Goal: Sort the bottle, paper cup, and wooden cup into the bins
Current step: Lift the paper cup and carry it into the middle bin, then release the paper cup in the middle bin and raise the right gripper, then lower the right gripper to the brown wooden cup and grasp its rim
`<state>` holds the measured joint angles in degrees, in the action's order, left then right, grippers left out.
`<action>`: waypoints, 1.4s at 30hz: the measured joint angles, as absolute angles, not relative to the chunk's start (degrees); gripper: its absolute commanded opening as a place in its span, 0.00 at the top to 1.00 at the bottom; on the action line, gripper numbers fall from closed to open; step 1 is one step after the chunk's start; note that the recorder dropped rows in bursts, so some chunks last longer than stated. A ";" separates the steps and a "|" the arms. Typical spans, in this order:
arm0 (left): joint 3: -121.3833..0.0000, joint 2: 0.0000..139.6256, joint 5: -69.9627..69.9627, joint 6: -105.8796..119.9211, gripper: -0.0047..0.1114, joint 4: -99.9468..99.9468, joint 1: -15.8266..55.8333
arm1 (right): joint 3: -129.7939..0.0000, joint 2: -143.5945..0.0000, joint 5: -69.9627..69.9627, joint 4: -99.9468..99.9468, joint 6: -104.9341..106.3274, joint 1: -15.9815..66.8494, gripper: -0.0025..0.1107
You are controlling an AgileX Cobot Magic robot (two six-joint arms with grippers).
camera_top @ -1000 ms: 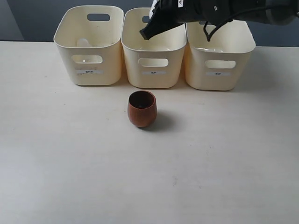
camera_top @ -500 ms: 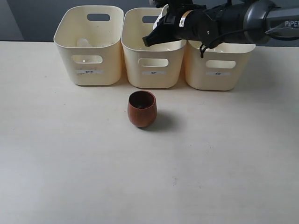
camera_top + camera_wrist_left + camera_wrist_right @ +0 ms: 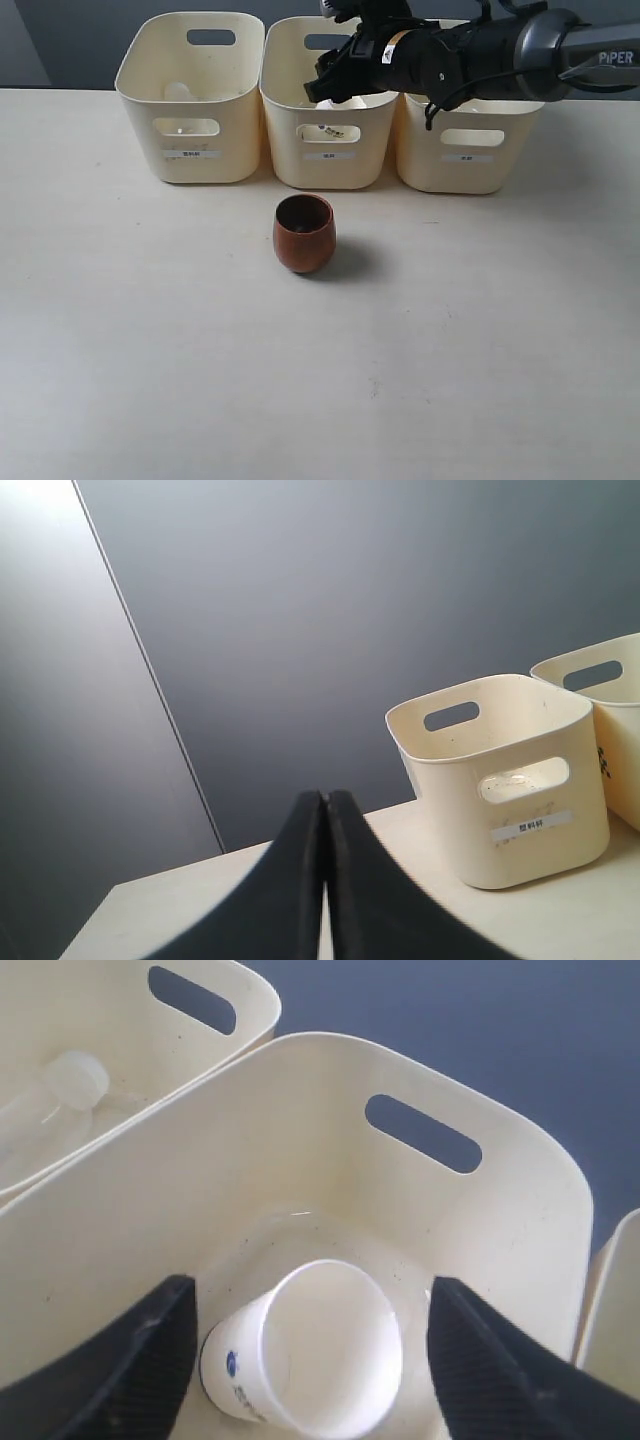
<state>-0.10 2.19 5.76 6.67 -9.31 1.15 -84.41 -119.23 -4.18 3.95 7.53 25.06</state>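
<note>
The wooden cup stands upright on the table in front of the middle bin. My right gripper hovers open over that bin. The paper cup lies tilted on the bin's floor between my spread fingers, touching neither. Its dark mark shows through the front cut-out. The bottle lies in the left bin, with its white cap showing. The right bin stands beside them. My left gripper is shut on nothing, off to the side of the left bin.
The bins stand in a row at the table's far edge against a dark wall. My right arm reaches in above the right bin. Bare tabletop spreads out in front of the wooden cup.
My right gripper came down a little over the middle bin and opened. The paper cup it held has dropped into that bin. The wooden cup has not moved.
</note>
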 measured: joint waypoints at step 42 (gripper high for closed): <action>-0.10 2.19 5.76 6.67 0.96 -9.31 1.15 | -84.41 -101.67 59.76 -18.77 51.45 33.16 0.44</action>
<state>-0.10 2.19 5.76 6.67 -9.31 1.15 -84.41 -101.67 59.76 -18.77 51.45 33.16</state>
